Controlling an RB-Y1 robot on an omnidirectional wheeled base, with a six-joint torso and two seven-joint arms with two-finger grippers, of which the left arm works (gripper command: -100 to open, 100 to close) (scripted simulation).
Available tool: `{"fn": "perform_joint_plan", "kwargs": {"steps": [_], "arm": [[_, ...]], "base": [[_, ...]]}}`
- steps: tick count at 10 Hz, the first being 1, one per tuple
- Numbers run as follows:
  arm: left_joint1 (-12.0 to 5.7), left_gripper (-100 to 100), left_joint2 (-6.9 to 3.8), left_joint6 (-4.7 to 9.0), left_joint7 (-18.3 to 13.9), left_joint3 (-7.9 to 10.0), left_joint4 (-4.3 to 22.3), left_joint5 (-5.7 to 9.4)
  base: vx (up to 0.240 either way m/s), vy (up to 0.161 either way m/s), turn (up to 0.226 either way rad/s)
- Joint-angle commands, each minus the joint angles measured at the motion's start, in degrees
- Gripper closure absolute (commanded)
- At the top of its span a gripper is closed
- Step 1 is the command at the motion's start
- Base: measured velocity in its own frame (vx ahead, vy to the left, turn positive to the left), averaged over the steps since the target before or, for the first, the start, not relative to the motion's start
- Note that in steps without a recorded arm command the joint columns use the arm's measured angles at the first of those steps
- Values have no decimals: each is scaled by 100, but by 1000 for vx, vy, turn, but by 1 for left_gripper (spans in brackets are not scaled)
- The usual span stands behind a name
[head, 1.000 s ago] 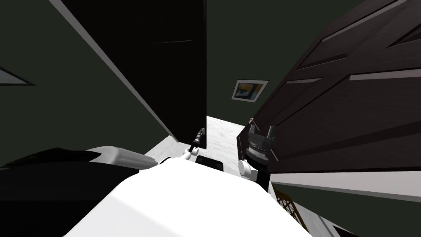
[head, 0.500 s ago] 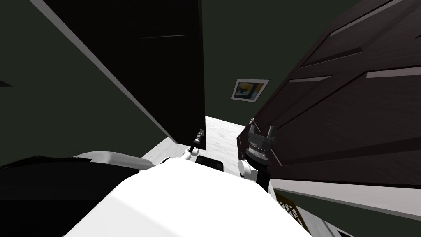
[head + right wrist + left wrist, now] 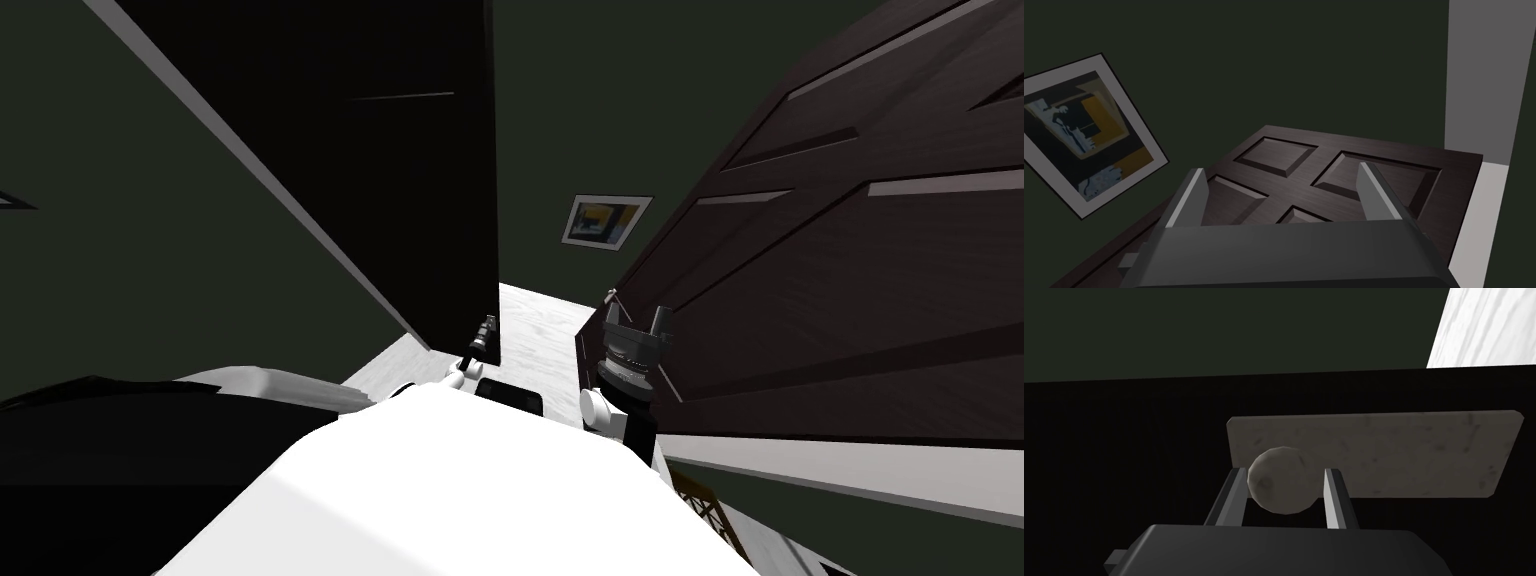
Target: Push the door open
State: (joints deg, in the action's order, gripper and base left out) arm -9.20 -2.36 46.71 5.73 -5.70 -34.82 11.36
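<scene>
On your left, the dark door [image 3: 420, 200] stands close, and your left pincer [image 3: 1284, 471] is clenched on its round knob [image 3: 1281, 484]. Your right pincer [image 3: 1280, 170] is released, facing the panelled door [image 3: 1369, 172] on the right. The dark door will likely swing heavy and stiff, so push near the knob.

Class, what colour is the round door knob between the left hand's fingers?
The knob is a dull, mottled grey-beige; clearest in the left wrist view.
</scene>
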Motion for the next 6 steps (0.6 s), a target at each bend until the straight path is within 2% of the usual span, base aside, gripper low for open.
{"fn": "perform_joint_plan", "kwargs": {"steps": [1,3,5,6], "arm": [[-5,100,-67,0,26,82,-35,42],[-7,100,-92,1,35,118,-32,62],[-7,100,-92,1,35,118,-32,62],[-10,100,-155,3,63,224,-22,121]], "base": [[140,-54,32],[139,-44,29],[37,9,-13],[148,-38,33]]}}
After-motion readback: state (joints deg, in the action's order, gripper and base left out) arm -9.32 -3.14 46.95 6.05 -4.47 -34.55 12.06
